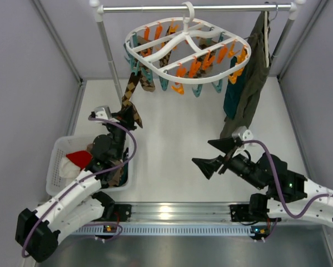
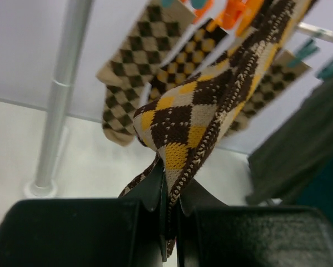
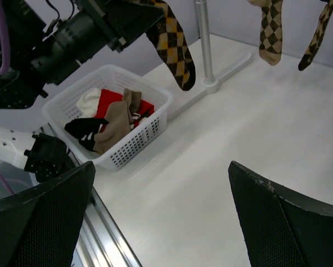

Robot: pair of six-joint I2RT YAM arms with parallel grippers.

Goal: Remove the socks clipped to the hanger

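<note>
The left arm's fingers (image 2: 158,194) are pinched shut on a brown-and-yellow argyle knit sock (image 2: 210,105). It's stretched from a teal plastic clip (image 2: 233,14) on the big white plastic oval hanger (image 1: 184,36). This looks like the pull-off step, and next it likely needs a firm downward tug to free the sock. The right arm's fingers (image 1: 206,165) gape wide and empty over the tabletop (image 1: 172,128).

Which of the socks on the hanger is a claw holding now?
The argyle sock with yellow diamonds: the left claw is shut on it. The checkered socks and the teal sock hang free.
</note>
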